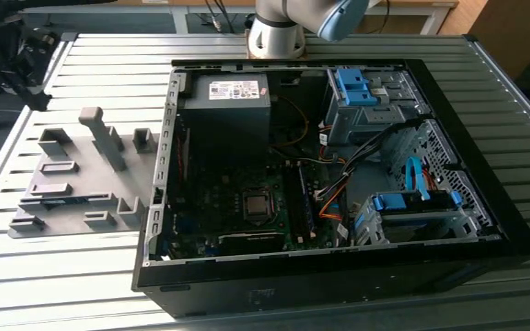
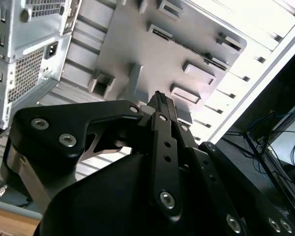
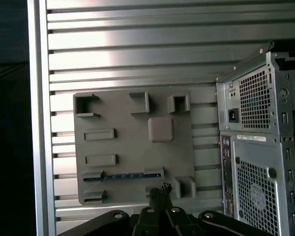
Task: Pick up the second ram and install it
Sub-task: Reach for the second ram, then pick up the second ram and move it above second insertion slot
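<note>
Second ram (image 1: 65, 201): long, thin, flat stick, blue-green board, small dark chips along its length. Stands on edge in slot of grey fixture plate (image 1: 85, 181), long edge level, both ends seated between low grey end blocks. In first wrist view, ram (image 3: 123, 175) reads as narrow blue strip across plate (image 3: 132, 147). Sits outside computer case (image 1: 339, 289), toward exterior view's left. Nothing touching it.

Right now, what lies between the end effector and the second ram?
In the first wrist view, only bare fixture plate separates the end effector from the second ram.
</note>
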`<action>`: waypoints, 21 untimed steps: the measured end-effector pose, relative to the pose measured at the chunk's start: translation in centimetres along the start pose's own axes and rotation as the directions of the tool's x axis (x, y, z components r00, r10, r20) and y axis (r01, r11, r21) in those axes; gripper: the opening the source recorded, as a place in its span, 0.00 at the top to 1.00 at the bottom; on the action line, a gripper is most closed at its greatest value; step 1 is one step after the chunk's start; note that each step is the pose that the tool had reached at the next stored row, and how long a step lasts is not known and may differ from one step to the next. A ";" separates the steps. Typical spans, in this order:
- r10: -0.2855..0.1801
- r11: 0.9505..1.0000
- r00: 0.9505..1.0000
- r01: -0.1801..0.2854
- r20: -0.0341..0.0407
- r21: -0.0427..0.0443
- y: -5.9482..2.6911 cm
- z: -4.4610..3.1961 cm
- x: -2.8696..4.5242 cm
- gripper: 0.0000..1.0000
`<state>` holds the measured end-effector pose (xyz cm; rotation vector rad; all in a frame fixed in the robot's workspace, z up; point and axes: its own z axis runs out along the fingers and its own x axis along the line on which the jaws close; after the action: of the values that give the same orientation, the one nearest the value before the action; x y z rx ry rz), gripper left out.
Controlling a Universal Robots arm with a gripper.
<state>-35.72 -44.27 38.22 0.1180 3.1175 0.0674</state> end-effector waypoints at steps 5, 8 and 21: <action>0.000 1.000 1.000 0.000 0.000 0.000 -0.55 -0.03 2.24 0.89; 0.000 1.000 1.000 0.000 0.000 0.000 -0.78 -0.06 3.52 0.89; 0.000 1.000 1.000 0.000 0.000 0.000 -0.87 -0.07 4.21 0.89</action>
<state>-39.99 -44.82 38.16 0.1181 3.1175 0.0675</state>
